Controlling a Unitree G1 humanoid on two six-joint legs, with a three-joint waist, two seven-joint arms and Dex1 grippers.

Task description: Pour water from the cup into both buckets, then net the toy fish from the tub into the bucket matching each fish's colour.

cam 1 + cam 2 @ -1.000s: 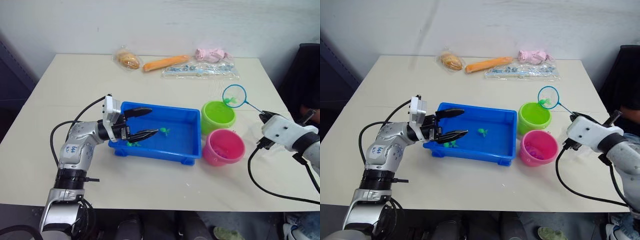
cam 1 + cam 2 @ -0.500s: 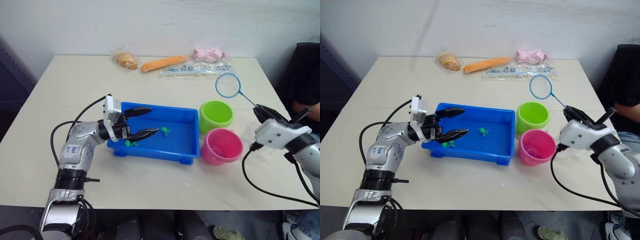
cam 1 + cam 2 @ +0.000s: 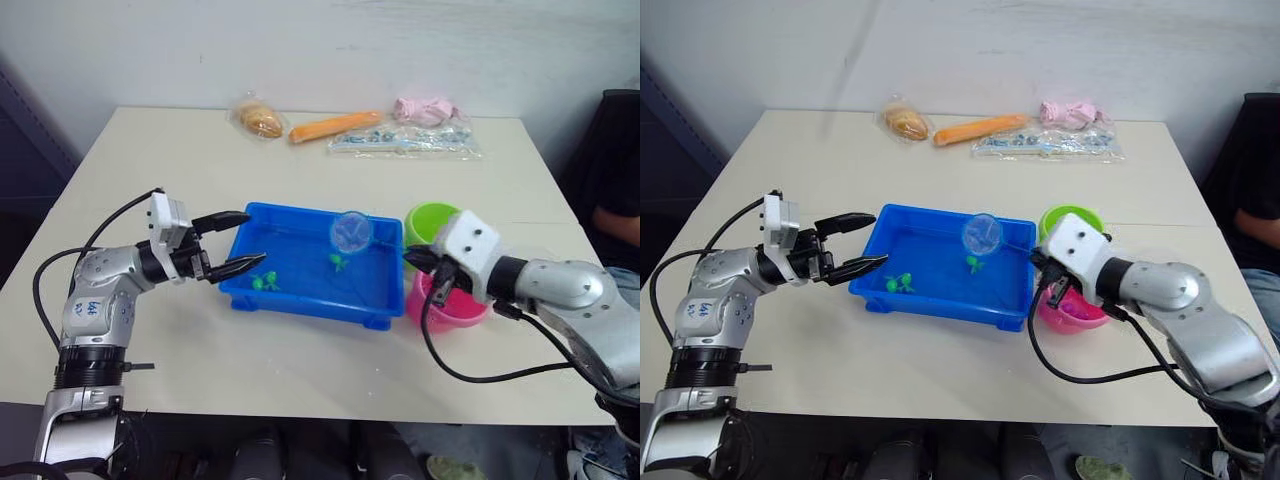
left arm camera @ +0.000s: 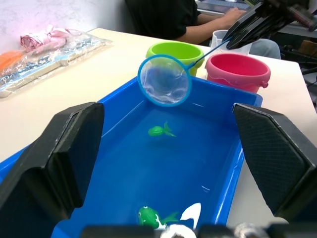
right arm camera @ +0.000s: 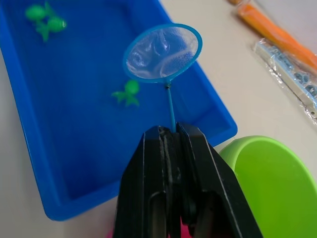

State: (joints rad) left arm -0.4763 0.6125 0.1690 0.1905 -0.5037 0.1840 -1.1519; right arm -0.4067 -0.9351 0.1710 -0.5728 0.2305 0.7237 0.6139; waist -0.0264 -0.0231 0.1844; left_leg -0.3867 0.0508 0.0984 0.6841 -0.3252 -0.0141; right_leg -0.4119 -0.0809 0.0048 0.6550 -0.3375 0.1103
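The blue tub (image 3: 300, 300) sits mid-table holding water and three small green toy fish, one (image 3: 340, 262) near the middle and two (image 3: 264, 283) close together at its left end. My right gripper (image 3: 415, 258) is shut on the net's thin handle. The net's blue ring (image 3: 351, 231) hangs empty above the tub, just over the middle fish (image 5: 127, 91). My left gripper (image 3: 250, 238) stands open over the tub's left end. The green bucket (image 3: 428, 220) and the pink bucket (image 3: 445, 305) stand right of the tub, partly hidden by my right arm. The clear cup (image 4: 218, 38) stands right of the buckets.
Along the table's far edge lie a bagged bun (image 3: 258, 120), an orange stick-shaped packet (image 3: 333, 125), a clear bag of small items (image 3: 405, 140) and a pink bundle (image 3: 425, 108). A person in dark clothes (image 3: 612, 190) sits at the right edge.
My right gripper has swung the net from above the green bucket to over the tub; the green fish it carried a second ago is gone from it. My left gripper has drawn back toward the tub's left end.
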